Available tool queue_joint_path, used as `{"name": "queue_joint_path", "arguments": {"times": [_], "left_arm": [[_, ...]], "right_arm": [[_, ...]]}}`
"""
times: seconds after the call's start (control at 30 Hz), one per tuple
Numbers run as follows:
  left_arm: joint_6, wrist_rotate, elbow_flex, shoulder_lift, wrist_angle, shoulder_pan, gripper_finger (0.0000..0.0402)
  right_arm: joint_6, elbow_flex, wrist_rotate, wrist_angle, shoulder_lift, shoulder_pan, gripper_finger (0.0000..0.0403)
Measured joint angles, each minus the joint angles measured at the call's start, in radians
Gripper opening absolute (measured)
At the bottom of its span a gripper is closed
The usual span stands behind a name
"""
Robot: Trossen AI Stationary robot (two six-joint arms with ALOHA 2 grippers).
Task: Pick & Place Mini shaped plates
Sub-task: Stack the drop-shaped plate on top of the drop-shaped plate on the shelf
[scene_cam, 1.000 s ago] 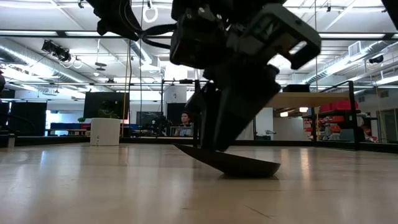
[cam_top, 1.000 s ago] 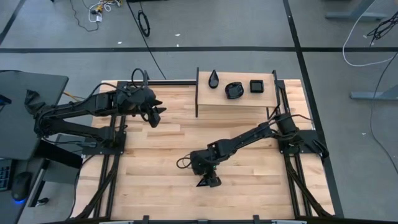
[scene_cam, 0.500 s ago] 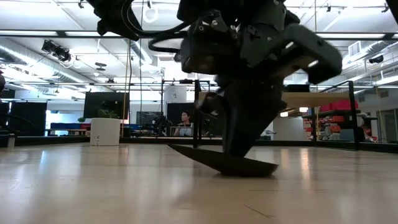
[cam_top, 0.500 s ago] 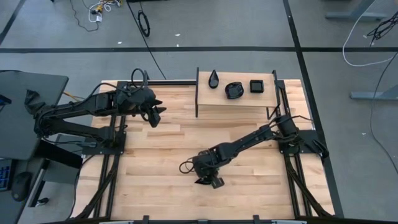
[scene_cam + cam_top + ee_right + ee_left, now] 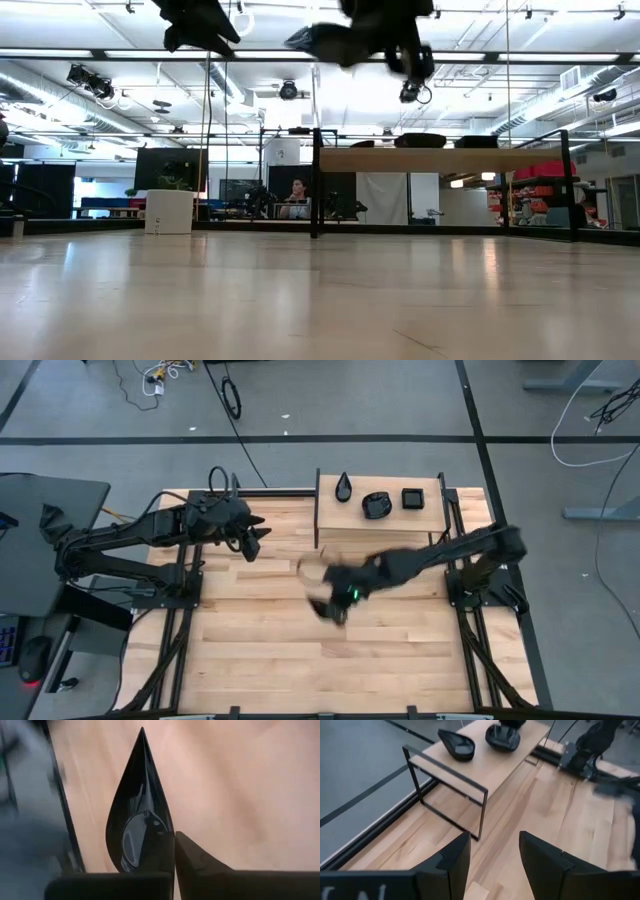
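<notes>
Lifted since earlier frame: right fingers clamped on teardrop plate rim, plate off surface, airborne mid-surface, swinging toward shelf at 12 o'clock. Pick done; placing next. Left fingers spread, empty, at 10 o'clock.

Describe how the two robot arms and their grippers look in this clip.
Both arms are dark, jointed, with black cables looping near the wrists. The left gripper has two broad, blocky black fingers with angled tips. The right gripper shows a small green light on its wrist; its fingers are matte black too.
</notes>
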Motion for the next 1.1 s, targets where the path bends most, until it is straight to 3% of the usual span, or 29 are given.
{"name": "queue_joint_path", "arguments": {"times": [0.27, 0.37, 0.5, 0.67, 0.8, 1.1], "left_arm": [[0.052, -0.034, 0.0, 0.0, 0.059, 0.001, 0.0174], [0.054, -0.045, 0.0, 0.0, 0.073, 0.001, 0.0174], [0.054, -0.045, 0.0, 0.0, 0.075, 0.001, 0.0174], [0.064, -0.045, 0.0, 0.0, 0.073, 0.001, 0.0174], [0.064, -0.045, 0.0, 0.0, 0.072, 0.001, 0.0174], [0.064, -0.064, 0.0, 0.0, 0.071, 0.001, 0.0174]], "right_arm": [[0.306, 0.001, 0.42, 0.003, -0.241, -0.203, 0.0001], [0.303, 0.001, 0.485, 0.031, -0.268, -0.325, 0.0001], [0.255, 0.001, 0.503, 0.074, -0.251, -0.476, 0.0001], [0.192, 0.001, 0.426, 0.089, -0.191, -0.606, 0.0], [0.15, 0.001, 0.355, 0.054, -0.15, -0.656, 0.0], [0.121, 0.001, 0.318, 0.041, -0.088, -0.697, 0.0006]]}}
